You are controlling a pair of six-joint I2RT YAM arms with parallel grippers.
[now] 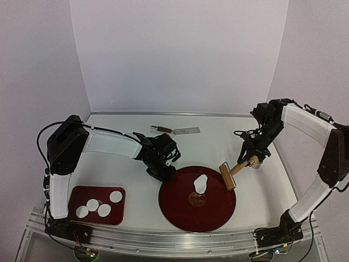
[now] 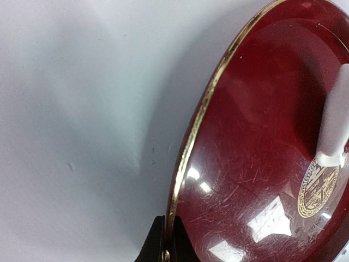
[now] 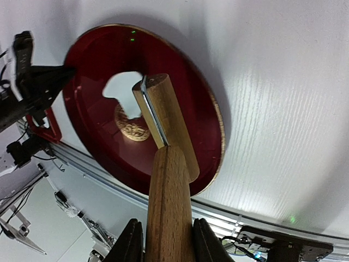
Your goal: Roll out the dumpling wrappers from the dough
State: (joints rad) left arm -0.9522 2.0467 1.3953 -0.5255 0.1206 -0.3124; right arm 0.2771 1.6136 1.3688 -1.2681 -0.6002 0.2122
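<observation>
Clamping the roller's wooden handle (image 3: 169, 207) between both fingers (image 3: 131, 243), your right gripper (image 1: 252, 159) has the tool by its far end, jaws partly apart with the wood filling the gap. That grip probably leaves the pale cylindrical head (image 1: 227, 177) free to turn on its metal yoke. The head hangs at the right rim of the round plate (image 1: 180, 224), not yet on the dough (image 1: 200, 184).

Your left gripper (image 2: 166, 252) is pinched shut on the plate's gilt rim at the left side. It looks like a bracing hold, so the glossy plate will not slide under the rolling.

The dough is a ragged white lump, soft-edged and flatter than it is tall, lying by the gold emblem (image 3: 131, 128) near the plate's middle. The plate's red lacquer is slick and finely scratched, so expect the dough to skid rather than stick.

The finished dumpling wrappers (image 1: 104, 209) are four thin, even white discs. They lie close together on a small red rectangular tray (image 1: 82, 192) at the near left of the table (image 1: 142, 210), well apart from the plate.
</observation>
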